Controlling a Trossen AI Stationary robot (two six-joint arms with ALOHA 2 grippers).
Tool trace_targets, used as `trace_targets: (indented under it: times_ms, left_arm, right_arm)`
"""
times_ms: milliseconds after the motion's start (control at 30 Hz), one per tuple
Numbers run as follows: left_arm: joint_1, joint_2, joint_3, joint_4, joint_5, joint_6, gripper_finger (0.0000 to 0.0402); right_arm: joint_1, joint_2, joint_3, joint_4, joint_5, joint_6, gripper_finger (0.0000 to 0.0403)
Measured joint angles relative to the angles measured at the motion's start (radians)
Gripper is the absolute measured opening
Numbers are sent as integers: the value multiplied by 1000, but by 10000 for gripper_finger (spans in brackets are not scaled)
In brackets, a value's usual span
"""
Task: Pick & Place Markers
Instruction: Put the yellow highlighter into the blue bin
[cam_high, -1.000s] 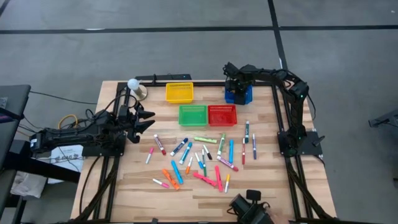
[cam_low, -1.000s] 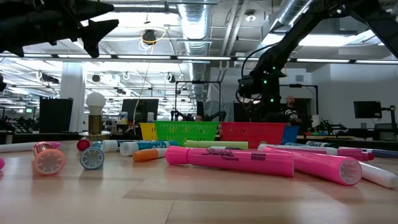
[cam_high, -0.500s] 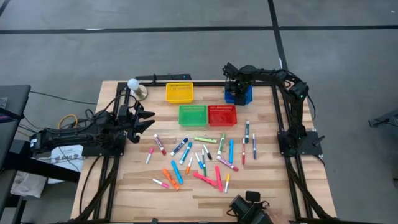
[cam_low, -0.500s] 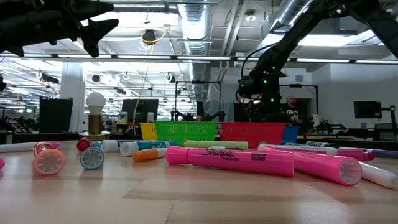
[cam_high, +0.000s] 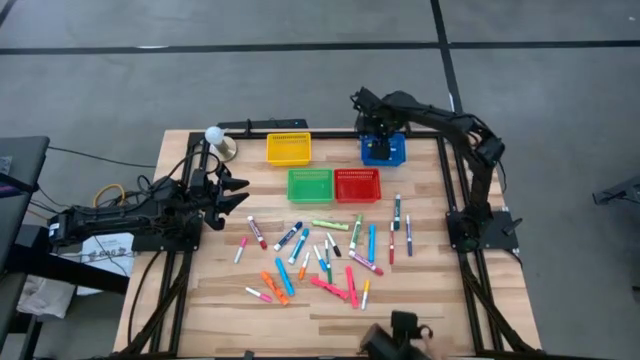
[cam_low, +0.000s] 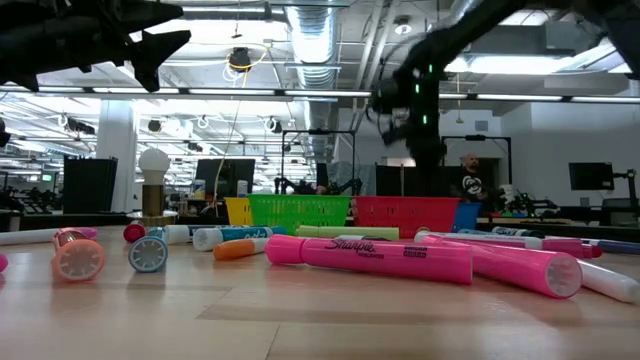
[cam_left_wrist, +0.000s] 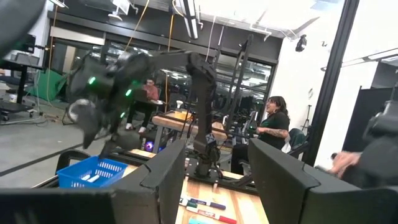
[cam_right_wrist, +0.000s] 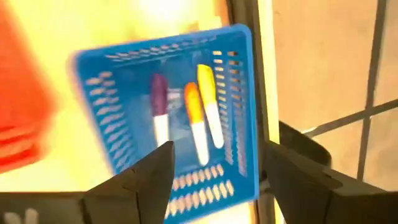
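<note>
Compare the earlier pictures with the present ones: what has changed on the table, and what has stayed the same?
The right gripper has risen from the blue basket, its fingers now open and empty. Three markers lie in the blue basket. The left gripper stays open over the table's left side, and the loose markers on the table have not moved.

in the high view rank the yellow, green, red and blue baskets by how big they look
1. Yellow basket, green basket and red basket: alike.
2. Blue basket: looks smallest, but the right arm hides part of it.
</note>
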Motion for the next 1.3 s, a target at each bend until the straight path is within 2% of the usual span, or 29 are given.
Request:
trace_targets:
  times_ms: [300, 433, 600, 800, 933, 1167, 1300]
  left_arm:
    - [0, 0, 0, 0, 0, 0, 176]
    - [0, 0, 0, 0, 0, 0, 176]
    - [0, 0, 0, 0, 0, 0, 176]
    - [0, 0, 0, 0, 0, -3, 176]
    - [0, 0, 0, 1, 0, -3, 176]
    - [0, 0, 0, 2, 0, -3, 176]
    - [0, 0, 0, 1, 0, -3, 176]
  right_arm:
    - [187, -274, 58, -240, -178, 291, 228]
    - [311, -372, 58, -293, -201, 532, 228]
    - [504, -434, 58, -318, -202, 869, 228]
    - [736, -429, 58, -312, -202, 1142, 226]
    - [852, -397, 58, -294, -202, 1331, 226]
    - [981, -298, 58, -271, -213, 1651, 225]
    - [1028, -215, 58, -262, -268, 1770, 225]
